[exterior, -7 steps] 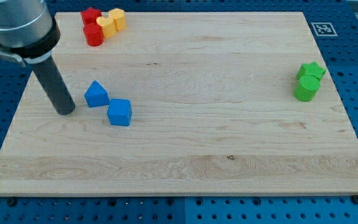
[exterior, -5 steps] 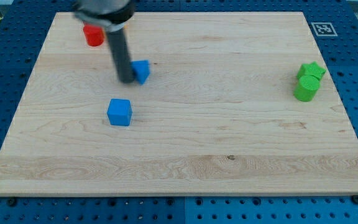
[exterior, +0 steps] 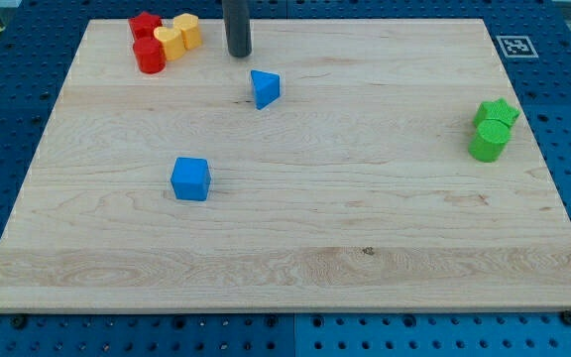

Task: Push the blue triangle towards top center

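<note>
The blue triangle [exterior: 264, 88] lies on the wooden board [exterior: 365, 208], above and left of its middle. My tip [exterior: 238, 54] stands near the view's top, a little up and to the left of the triangle, apart from it. A blue cube [exterior: 190, 178] sits lower left of the triangle.
Two red blocks [exterior: 148, 42] and two yellow blocks [exterior: 178, 35] cluster at the top left, just left of my tip. A green star [exterior: 498, 112] and a green cylinder [exterior: 488, 143] sit at the right edge. A marker tag [exterior: 515, 46] lies off the board's top right.
The blue triangle has slid up and to the right, away from the blue cube. My tip has moved from the left side up to the top, now apart from the triangle.
</note>
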Robot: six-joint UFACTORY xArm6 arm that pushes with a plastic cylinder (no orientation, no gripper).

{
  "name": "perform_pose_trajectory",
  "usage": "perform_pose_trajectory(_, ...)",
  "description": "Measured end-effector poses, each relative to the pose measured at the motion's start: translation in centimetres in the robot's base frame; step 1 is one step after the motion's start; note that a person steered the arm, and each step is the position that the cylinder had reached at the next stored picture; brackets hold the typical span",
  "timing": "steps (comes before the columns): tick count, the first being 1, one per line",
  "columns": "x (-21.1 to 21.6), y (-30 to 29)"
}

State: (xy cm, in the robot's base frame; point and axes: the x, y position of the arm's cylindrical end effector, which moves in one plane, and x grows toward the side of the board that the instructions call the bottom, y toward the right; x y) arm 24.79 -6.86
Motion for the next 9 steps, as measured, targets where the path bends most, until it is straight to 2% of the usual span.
perform_pose_trajectory(1, 3.5, -0.4)
perform_pose_trajectory(2, 9.4, -3.2)
perform_pose_trajectory(3, 13.3, -5.2)
perform_pose_trajectory(4, 14.0, 0.0)
perform_pose_trajectory(5, 9.4, 5.3)
perform_pose_trajectory(6, 3.9, 5.7)
perform_pose_trajectory(7, 5.1, 5.7)
perform_pose_trajectory(8, 9.2, 8.4)
perform_pose_trajectory(9, 5.5, 13.3)
